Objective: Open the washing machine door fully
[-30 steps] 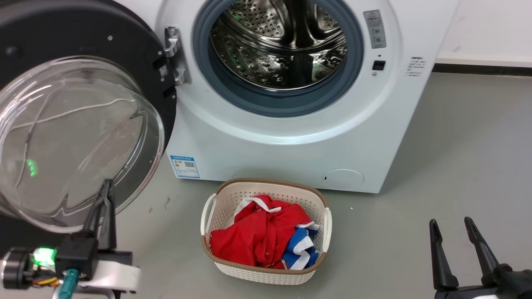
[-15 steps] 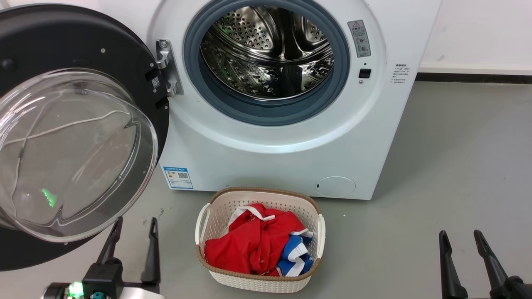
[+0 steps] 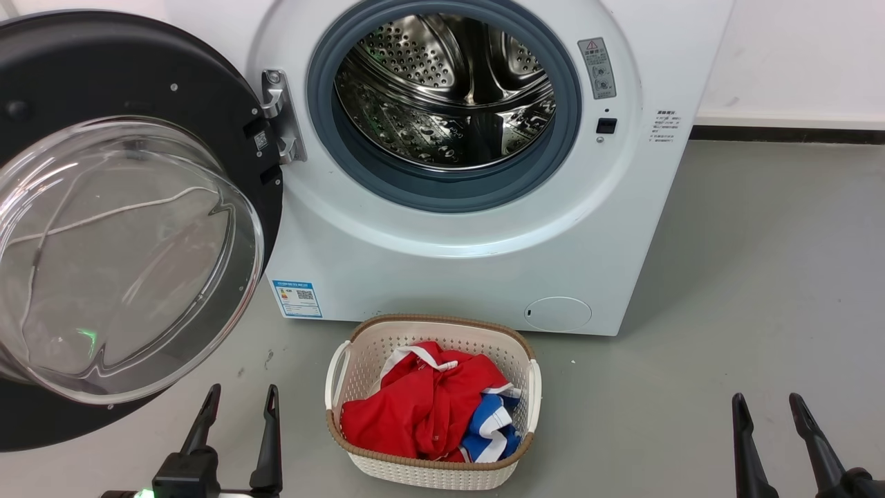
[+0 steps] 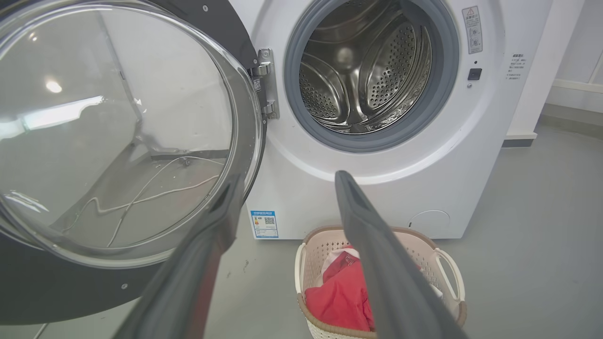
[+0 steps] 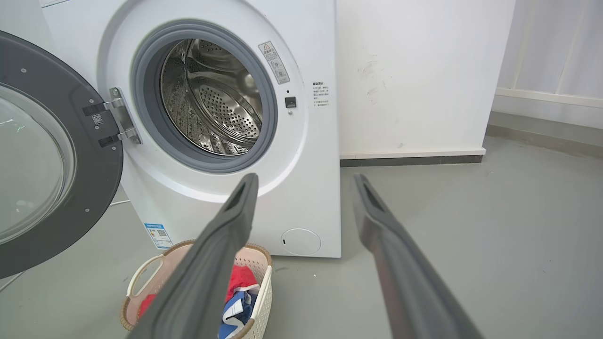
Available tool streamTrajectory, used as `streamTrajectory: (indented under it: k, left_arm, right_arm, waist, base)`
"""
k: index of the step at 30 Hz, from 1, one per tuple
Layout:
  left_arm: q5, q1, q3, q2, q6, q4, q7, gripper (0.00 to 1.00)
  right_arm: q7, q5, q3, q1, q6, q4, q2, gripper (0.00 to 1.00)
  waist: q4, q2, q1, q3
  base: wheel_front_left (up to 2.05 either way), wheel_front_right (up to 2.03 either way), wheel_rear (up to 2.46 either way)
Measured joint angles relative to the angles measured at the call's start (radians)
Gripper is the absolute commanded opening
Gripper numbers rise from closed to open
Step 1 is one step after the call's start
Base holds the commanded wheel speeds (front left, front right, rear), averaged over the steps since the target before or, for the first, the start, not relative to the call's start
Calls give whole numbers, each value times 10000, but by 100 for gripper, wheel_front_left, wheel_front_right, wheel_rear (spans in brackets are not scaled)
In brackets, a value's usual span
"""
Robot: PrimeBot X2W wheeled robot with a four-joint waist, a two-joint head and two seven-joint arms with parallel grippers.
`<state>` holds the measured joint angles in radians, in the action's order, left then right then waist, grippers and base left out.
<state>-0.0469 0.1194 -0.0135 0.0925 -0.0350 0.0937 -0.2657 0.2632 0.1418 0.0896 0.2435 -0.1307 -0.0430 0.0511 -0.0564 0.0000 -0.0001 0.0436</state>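
Door [image 3: 138,83] stands wide open, hinged at left of machine [image 3: 449,256]. Left gripper [image 3: 242,391] and right gripper [image 3: 766,398]: fingers apart, off the door. Blue QR label [image 3: 297,299], warning sticker [image 3: 597,68]: print illegible.

White washing machine [image 3: 449,277]: smooth, semi-gloss shell, looks like painted sheet metal. Inner face of washing machine door [image 3: 104,69]: black plastic w/ dull sheen & small bright screw heads. Its centre bowl is clear glass, glossy, full of reflections. Bare-metal hinge [image 3: 280,117]: shiny. Grey door seal [image 3: 442,197]: rubber, matt. Steel drum [image 3: 442,97]: polished, perforated, near mirror finish. Blue/white label sticker [image 3: 297,299]: flat print. Cream basket [image 3: 429,474]: plastic, woven-look holes, brown rim. Creased clothes [image 3: 422,408]: soft cloth, red, blue & white. Grey floor [image 3: 760,277]: smooth, matt, few scuffs. On left gripper [image 3: 243,391] & right gripper [image 3: 767,400], dark matt fingers, plastic or rubber, can't tell.
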Motion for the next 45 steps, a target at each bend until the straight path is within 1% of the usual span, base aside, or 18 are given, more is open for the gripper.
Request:
streamTrajectory:
  k: [13, 14, 20, 35, 40, 41, 42, 43, 44, 45]
  left_arm:
    - [98, -1, -8, -13, -48, 140, -2, 100]
    - [102, -1, -6, -13, -50, 144, -2, 0]
    - [-25, 163, 15, -119, -54, 690, 67, 0]
    - [-3057, -172, -186, -167, -196, 882, 802, 0]
    - [-3962, -285, -232, -190, -267, 915, 1018, 0]
    - [-3962, -285, -232, -190, -267, 915, 1018, 0]
    - [-4320, -345, -251, -201, -268, 928, 1095, 0]
    - [-4320, -345, -251, -201, -268, 928, 1095, 0]
    - [-4656, -410, -270, -213, -290, 941, 1154, 0]
    - [-4656, -410, -270, -213, -290, 941, 1154, 0]
  right_arm:
    - [0, 13, -21, 15, 0, 12, 0, 100]
    - [0, 13, -19, 20, 0, 12, 0, 0]
    - [-46, 104, -63, 78, 0, 516, -19, 0]
    - [-606, 3118, -198, -445, 0, 978, 65, 0]
    - [-792, 3988, -230, -662, 0, 1110, 96, 0]
    - [-792, 3988, -230, -662, 0, 1110, 96, 0]
    - [-857, 4351, -242, -750, 0, 1158, 113, 0]
    - [-857, 4351, -242, -750, 0, 1158, 113, 0]
    - [-895, 4656, -249, -811, 0, 1206, 127, 0]
    - [-895, 4656, -249, -811, 0, 1206, 127, 0]
  waist:
    - [47, 0, 0, -17]
    - [50, 0, 0, -17]
    - [59, 0, 0, -24]
    - [120, 0, 1, -77]
    - [140, 0, 1, -95]
    - [140, 0, 1, -95]
    - [148, 0, 1, -102]
    - [148, 0, 1, -102]
    - [156, 0, 1, -109]
    - [156, 0, 1, -109]
  base:
    - [0, 0, 0]
    - [0, 0, 0]
    - [0, 0, 0]
    - [0, 0, 0]
    - [0, 0, 0]
    - [0, 0, 0]
    - [0, 0, 0]
    - [0, 0, 0]
    - [0, 0, 0]
    - [0, 0, 0]
